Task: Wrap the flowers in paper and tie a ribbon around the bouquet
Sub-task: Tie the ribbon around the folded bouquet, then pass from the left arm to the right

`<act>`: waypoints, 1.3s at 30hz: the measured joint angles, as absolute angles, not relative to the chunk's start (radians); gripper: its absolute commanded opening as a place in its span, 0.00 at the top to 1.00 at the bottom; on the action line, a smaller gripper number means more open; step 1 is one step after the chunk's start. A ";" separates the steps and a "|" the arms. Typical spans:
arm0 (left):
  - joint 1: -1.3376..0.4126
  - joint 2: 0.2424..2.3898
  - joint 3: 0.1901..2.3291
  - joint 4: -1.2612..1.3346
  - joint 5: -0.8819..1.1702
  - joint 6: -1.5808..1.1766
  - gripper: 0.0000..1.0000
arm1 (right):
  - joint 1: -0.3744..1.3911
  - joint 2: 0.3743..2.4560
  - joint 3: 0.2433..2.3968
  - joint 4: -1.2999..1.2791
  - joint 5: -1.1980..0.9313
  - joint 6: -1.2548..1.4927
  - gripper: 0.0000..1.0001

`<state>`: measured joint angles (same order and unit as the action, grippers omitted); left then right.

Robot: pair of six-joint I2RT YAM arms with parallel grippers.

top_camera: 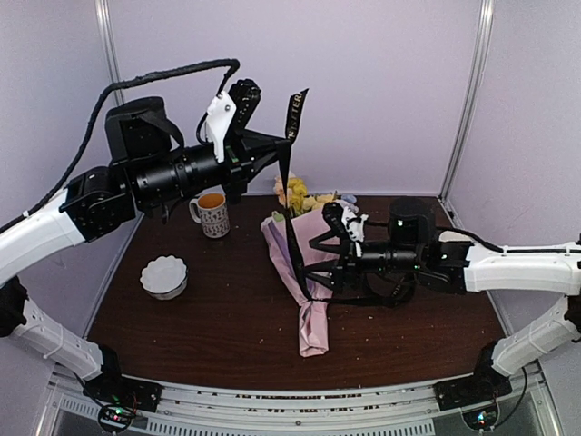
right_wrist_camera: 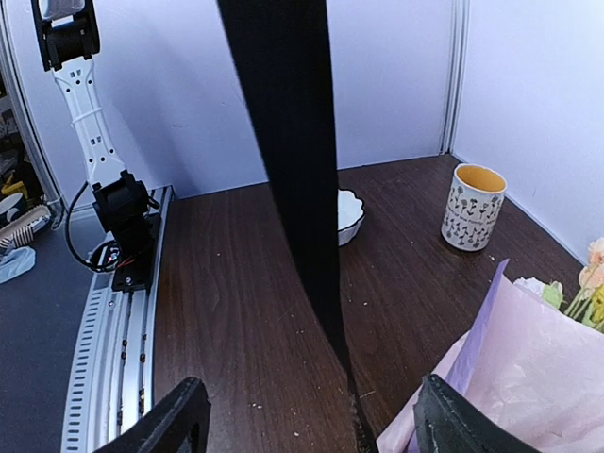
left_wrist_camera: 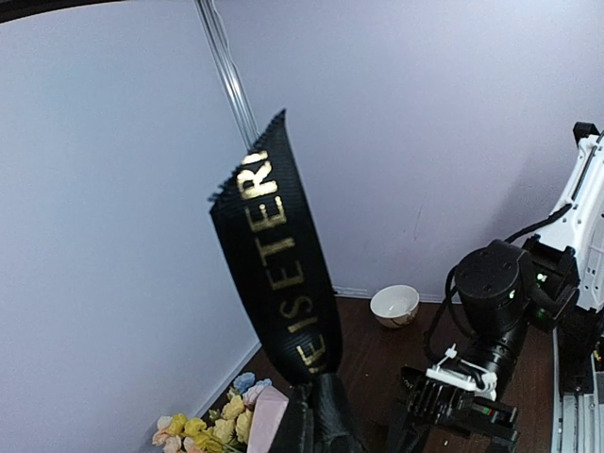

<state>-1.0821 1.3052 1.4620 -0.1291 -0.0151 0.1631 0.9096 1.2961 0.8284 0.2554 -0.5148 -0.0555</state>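
Top external: left tool [top_camera: 278,147] raised near upper centre, clamped on the ribbon [top_camera: 289,182], which hangs down to the bouquet [top_camera: 313,318] lying centre on the table [top_camera: 200,318], blooms far; right tool [right_wrist_camera: 316,415] spread wide beside the bouquet, ribbon running between its fingers.

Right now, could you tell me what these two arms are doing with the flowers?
They are tying up a bouquet. The flowers lie on the table, already wrapped in pink paper. The left gripper, raised high, is shut on the ribbon and holds it up from the bouquet. The right gripper sits low beside the bouquet, open, with the ribbon running between its fingers. Whether a knot exists, I cannot tell.
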 measured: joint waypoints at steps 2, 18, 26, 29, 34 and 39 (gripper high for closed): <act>-1.082 1.309 1.467 -0.133 -0.015 0.163 1.00 | 0.910 1.354 0.861 0.271 -0.530 -0.061 0.49; -1.082 1.319 1.491 -0.167 -0.109 0.163 1.00 | 0.906 1.516 0.892 0.380 -0.588 0.011 1.00; -1.015 1.342 1.536 -0.298 -0.286 0.085 1.00 | 0.904 1.516 0.876 0.387 -0.619 0.033 1.00; -0.883 1.365 1.509 -0.387 -0.325 -0.020 1.00 | 0.904 1.489 0.844 0.385 -0.664 0.027 1.00; -0.784 1.531 1.375 -0.551 -0.305 -0.156 1.00 | 0.903 1.452 0.822 0.369 -0.749 0.009 1.00; -0.827 1.717 1.213 -0.605 -0.147 -0.216 0.50 | 0.894 1.439 0.822 0.339 -0.815 -0.016 1.00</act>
